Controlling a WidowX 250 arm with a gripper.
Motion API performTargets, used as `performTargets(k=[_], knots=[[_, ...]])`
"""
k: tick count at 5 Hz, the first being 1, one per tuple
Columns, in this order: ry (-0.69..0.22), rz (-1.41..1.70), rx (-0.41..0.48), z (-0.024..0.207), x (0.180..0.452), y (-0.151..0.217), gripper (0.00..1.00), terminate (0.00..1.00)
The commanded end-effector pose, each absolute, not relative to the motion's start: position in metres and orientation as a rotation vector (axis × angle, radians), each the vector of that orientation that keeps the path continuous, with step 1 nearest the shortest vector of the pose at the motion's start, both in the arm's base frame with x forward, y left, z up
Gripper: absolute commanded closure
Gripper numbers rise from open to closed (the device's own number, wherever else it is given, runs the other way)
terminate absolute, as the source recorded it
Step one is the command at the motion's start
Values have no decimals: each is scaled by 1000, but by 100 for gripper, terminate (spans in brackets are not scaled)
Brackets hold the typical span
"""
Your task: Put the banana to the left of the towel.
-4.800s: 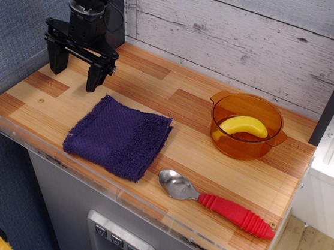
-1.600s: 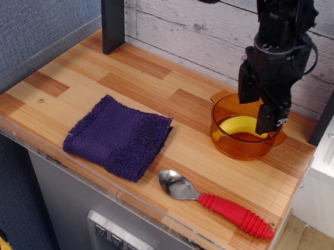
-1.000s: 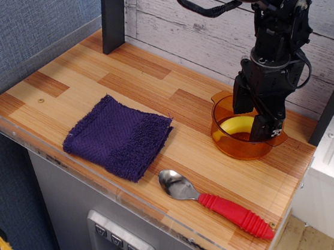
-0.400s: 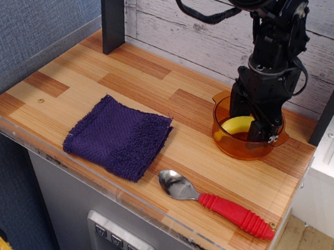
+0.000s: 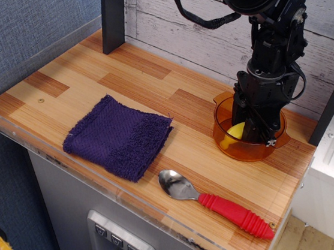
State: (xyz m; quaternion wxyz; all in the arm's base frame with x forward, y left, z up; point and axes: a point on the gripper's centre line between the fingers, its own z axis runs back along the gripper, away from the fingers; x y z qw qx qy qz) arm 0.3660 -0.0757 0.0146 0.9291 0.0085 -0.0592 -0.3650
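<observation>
The yellow banana (image 5: 233, 134) lies in a see-through orange bowl (image 5: 249, 154) at the back right of the wooden counter. Only its left end shows; the rest is hidden behind the fingers. My black gripper (image 5: 249, 133) reaches straight down into the bowl, and its fingers stand close on either side of the banana and seem closed on it. The dark purple towel (image 5: 118, 137) lies flat near the front left, well apart from the bowl and the gripper.
A metal spoon with a red handle (image 5: 230, 209) lies near the front edge, right of the towel. A dark post (image 5: 111, 11) stands at the back left. A clear plastic lip (image 5: 49, 151) runs along the counter's front and right edges. A white plank wall backs the counter.
My gripper crossed from the back left to the bowl, then lowered into it. Its fingers have drawn in on the banana, which has shifted and is now mostly hidden.
</observation>
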Motion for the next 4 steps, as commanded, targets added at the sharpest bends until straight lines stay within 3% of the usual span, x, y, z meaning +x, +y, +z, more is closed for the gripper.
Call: performTargets(k=[1,3,4], knots=[[-203,-726,49,53,363,-66,0,0],[-277,-662,64,88,363,-61,0,0],[-319,-597,47,111,361,-47,100,0]])
